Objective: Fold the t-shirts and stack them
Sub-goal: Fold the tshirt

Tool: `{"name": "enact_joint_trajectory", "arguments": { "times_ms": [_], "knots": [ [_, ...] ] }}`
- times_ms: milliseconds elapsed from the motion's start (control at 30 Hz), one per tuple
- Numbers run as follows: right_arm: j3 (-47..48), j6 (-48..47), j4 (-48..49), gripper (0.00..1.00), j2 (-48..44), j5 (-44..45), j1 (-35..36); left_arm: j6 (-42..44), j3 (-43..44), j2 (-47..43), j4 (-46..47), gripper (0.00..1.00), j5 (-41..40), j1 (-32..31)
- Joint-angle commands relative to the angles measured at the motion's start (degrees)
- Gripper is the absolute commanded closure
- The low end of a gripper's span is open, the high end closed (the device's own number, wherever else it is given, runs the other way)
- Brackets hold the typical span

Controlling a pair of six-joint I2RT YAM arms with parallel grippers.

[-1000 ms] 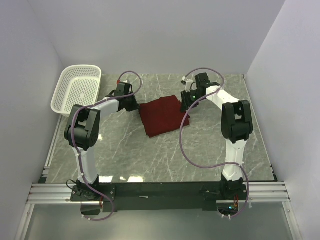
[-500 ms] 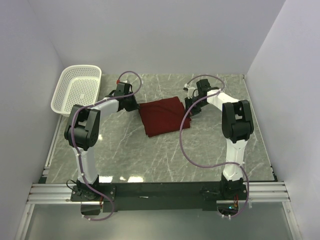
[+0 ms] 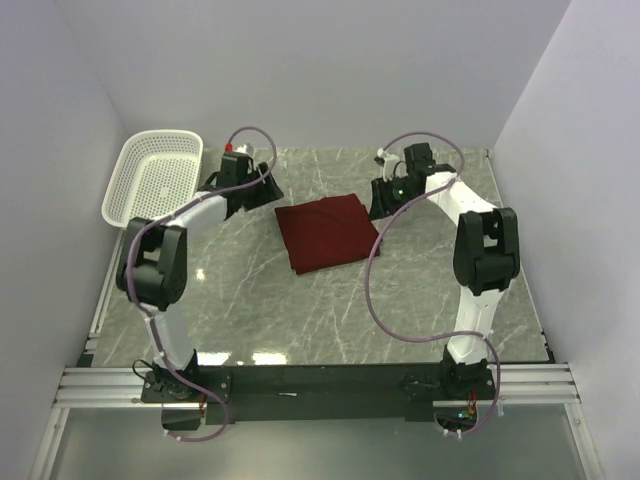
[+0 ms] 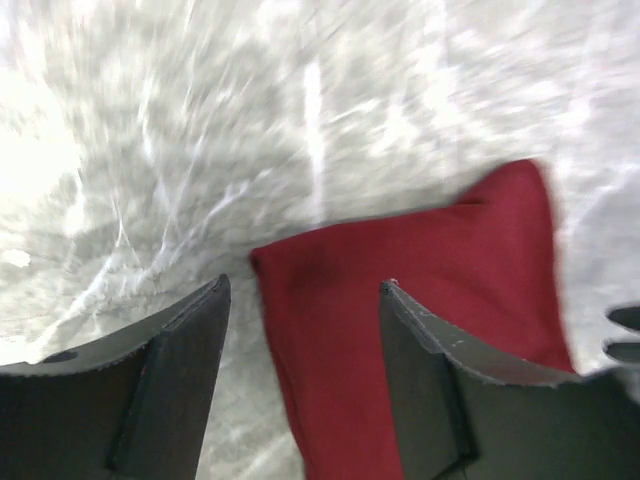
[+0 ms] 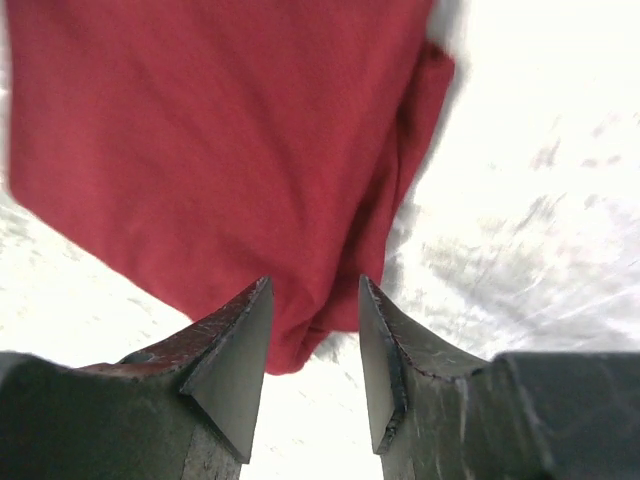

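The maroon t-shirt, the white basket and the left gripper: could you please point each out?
maroon t-shirt (image 3: 325, 232), top external view, middle of the folded cloth.
white basket (image 3: 160, 185), top external view, its bare perforated floor.
left gripper (image 4: 302, 290), left wrist view, midway between its open fingertips.

A plain maroon t-shirt (image 3: 325, 233), folded into a compact, roughly square bundle, lies flat on the grey marbled surface (image 3: 300, 310), around the middle and toward the far side. It sits slightly skewed, with layered folds showing along one edge.
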Motion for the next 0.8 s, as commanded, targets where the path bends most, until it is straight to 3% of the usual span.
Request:
{"name": "enact_joint_trajectory", "arguments": {
  "times_ms": [0, 133, 267, 433, 567, 767],
  "knots": [
    [6.02, -1.44, 0.01, 0.53, -1.25, -3.63, -0.36, 4.47, 1.84, -9.56, 4.26, 0.33, 2.48, 0.68],
    [15.41, 1.10, -3.42, 0.53, 6.93, -8.81, -0.19, 5.27, -1.49, -12.48, 3.57, 0.33, 11.79, 0.76],
    [26.05, 7.69, -3.86, 0.52, 14.14, -8.48, 0.43, 2.73, -9.31, -15.46, 6.45, 0.36, 21.45, -0.81],
    [31.34, 11.82, -2.90, 0.53, 18.72, -4.00, 0.69, -0.52, -17.48, -17.58, 9.89, 0.38, 23.67, -4.68],
    [33.89, 12.01, -4.03, 0.53, 21.00, -2.76, 0.69, -1.23, -18.73, -14.42, 11.74, 0.41, 23.94, -9.24],
    [32.58, 12.10, -4.13, 0.54, 23.55, -3.54, 1.05, -2.90, -20.66, -9.15, 14.64, 0.45, 22.62, -10.66]
  ]
}}
